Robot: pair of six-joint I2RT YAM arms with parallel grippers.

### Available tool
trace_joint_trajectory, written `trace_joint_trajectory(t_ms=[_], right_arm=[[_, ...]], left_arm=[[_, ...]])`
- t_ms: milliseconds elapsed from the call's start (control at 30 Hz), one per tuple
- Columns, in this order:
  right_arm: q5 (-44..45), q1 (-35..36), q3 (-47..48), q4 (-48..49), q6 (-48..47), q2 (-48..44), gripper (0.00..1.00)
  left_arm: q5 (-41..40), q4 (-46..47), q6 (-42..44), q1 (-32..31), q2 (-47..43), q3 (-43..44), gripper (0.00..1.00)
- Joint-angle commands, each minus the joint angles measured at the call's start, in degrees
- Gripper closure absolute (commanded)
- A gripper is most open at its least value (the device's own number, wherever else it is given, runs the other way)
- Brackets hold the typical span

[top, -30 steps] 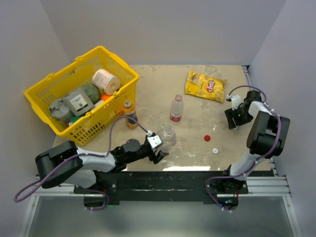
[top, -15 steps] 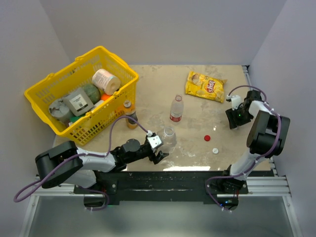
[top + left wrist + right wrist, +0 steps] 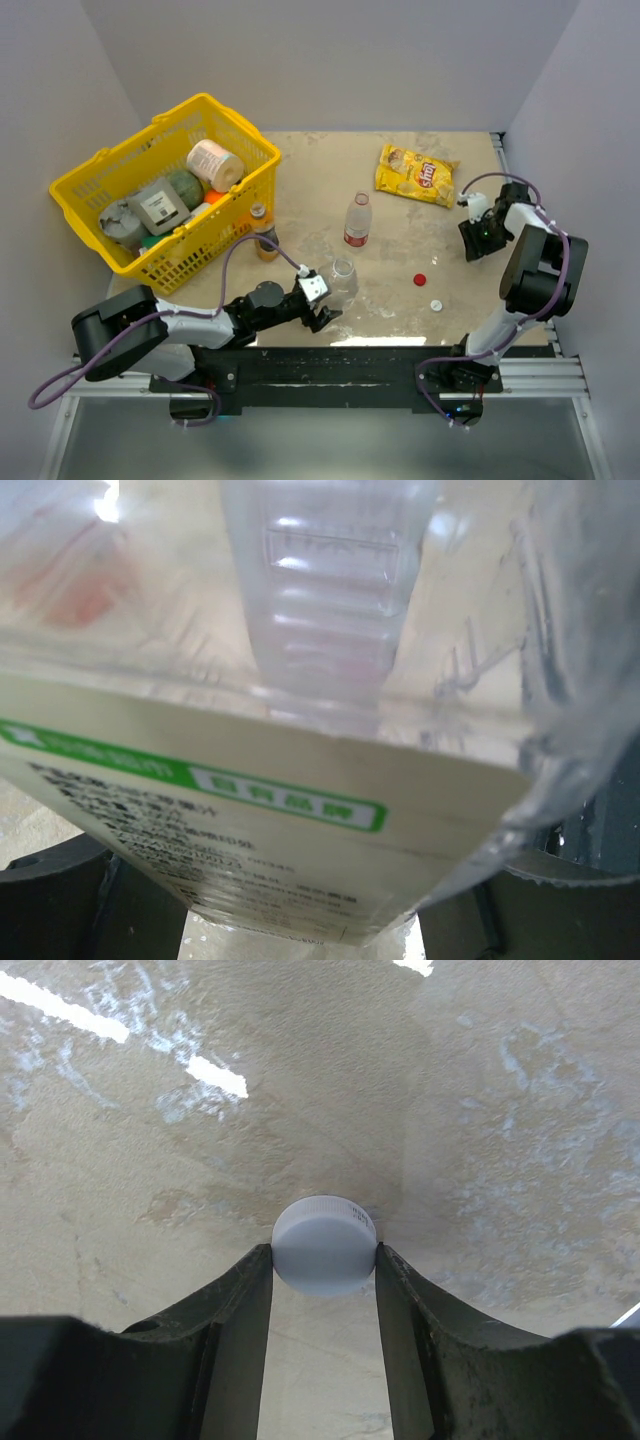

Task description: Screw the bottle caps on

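At the right wrist, right gripper [image 3: 323, 1262] pinches 1 white cap [image 3: 323, 1243] (unseen from above); left gripper [image 3: 327, 300] clamps the bottle [image 3: 343, 272].

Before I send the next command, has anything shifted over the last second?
Only the right tool moved: its fingers closed on a white cap. That cap was newly grasped; nothing was let go. The left tool with its clear bottle, the red cap and the loose white cap stayed put.
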Motion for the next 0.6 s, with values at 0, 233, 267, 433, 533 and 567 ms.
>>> trace_joint_trajectory(t_ms=[0,233,267,433,533,567], right_arm=[[-1.9,-0.1,0.8,-3.6,-0.4,-5.0,0.65],[-16.1,0.1,15.5,-22.7,1.2,-16.5,0.67],[-19.6,0.7,20.2,-25.1,0.9,-17.2,0.68],[-24.5,12.1,30.1,-33.1,-1.6,-24.1,0.68],[-28.1,19.0,33.3,-36.2,-3.7,-28.6,0.67],[-28.8,21.0,34.4,-37.1,-5.6,-30.0,0.67]], left_arm=[[0.9,0.3,4.1,0.1,-0.4,1.6,1.0],[0.4,-21.2,16.5,0.1,-6.5,10.5,1.0],[1.1,-25.6,17.9,0.2,-8.3,12.1,1.0],[1.7,-41.4,24.1,2.2,-10.0,19.3,1.0],[3.3,-52.2,27.9,3.2,-10.7,23.7,1.0],[2.4,-57.7,28.3,3.2,-10.7,25.9,1.0]])
